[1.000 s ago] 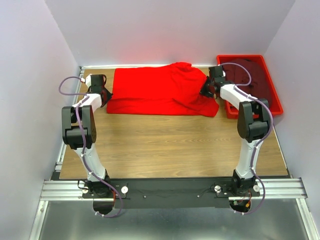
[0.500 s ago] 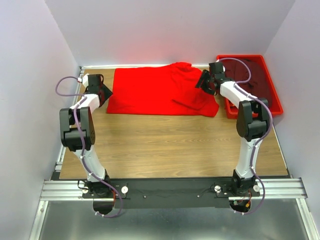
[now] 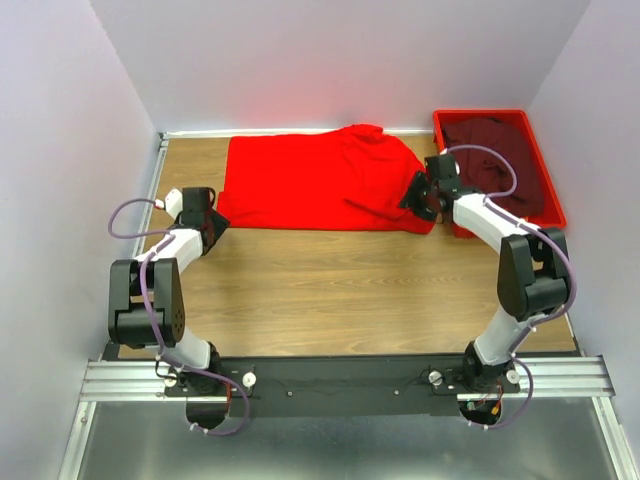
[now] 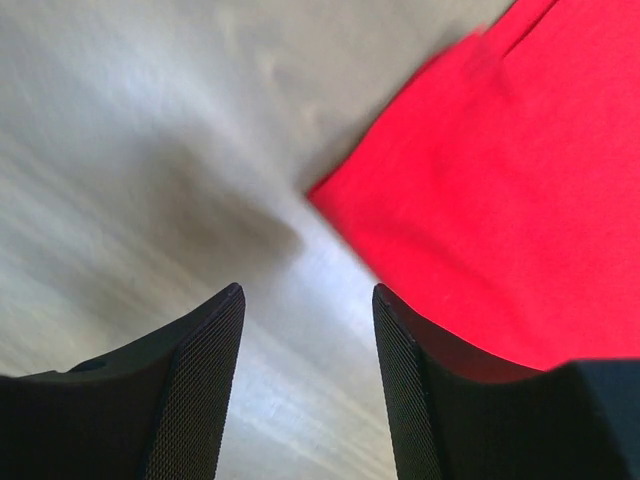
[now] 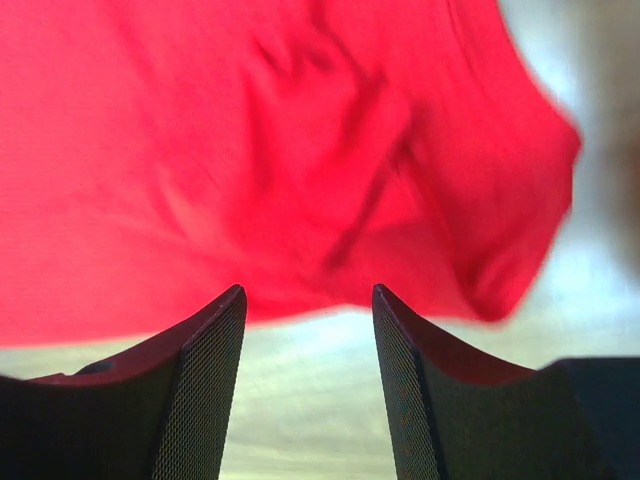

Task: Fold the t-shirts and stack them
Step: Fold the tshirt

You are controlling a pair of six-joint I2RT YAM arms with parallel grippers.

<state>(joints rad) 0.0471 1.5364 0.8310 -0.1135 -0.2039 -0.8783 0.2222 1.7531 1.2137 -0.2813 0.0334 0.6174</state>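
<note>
Overhead view alone shows maroon t-shirt point(image 3: 495, 165) bunched in rigid red tray point(image 3: 480, 114), behind right gripper point(image 3: 415, 197); blurred wrist views miss both. Red t-shirt point(image 3: 320, 183) — soft, creased, roughly rectangular — spread on wood-grain table point(image 3: 330, 280). Its corner lies ahead and right of left gripper point(image 4: 305, 300), rumpled sleeve ahead of right jaws. Finger pads point(image 4: 205, 390) black, mesh-textured. Both jaws parted with clear gap — nothing gripped, bare table between.
</note>
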